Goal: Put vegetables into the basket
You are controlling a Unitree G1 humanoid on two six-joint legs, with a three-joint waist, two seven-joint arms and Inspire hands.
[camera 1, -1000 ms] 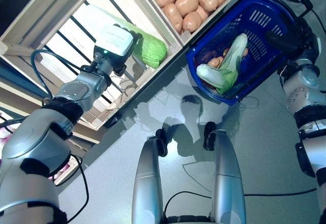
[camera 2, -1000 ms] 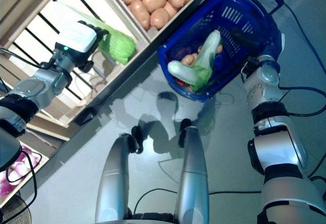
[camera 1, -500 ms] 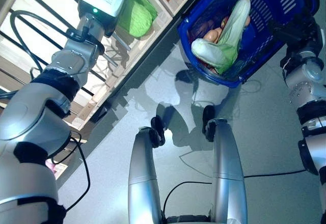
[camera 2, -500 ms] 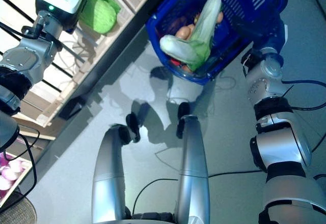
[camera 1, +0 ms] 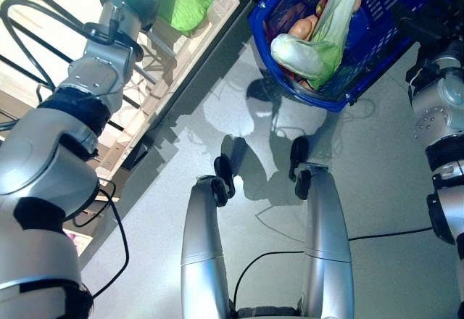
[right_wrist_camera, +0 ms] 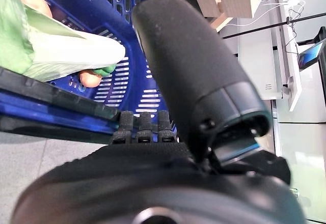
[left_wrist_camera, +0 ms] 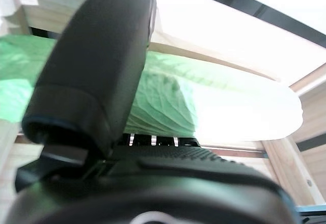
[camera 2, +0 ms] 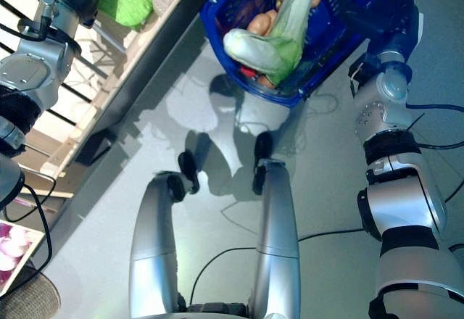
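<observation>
The blue basket (camera 1: 330, 103) stands on the grey floor beside the wooden stand. A long pale-green napa cabbage (camera 1: 322, 36) lies in it on top of brownish potatoes (camera 1: 304, 25). My left hand (left_wrist_camera: 97, 71) is up at the stand's slatted shelf, open, with its thumb raised and its fingers right beside a green leafy cabbage (left_wrist_camera: 163, 104), which also shows in the left eye view (camera 1: 185, 0). I cannot tell whether the fingers touch it. My right hand (right_wrist_camera: 193, 76) is open and waits just outside the basket's rim (right_wrist_camera: 51, 98).
The wooden stand (camera 1: 181, 54) with its slatted shelves runs along the left and top, its lower edge close to the basket. Grey floor (camera 1: 377, 188) lies to the right of the basket and the stand.
The camera has tilted, so the whole scene has slid upward in the eye views. My left hand stays by the green cabbage and my right hand stays by the basket.
</observation>
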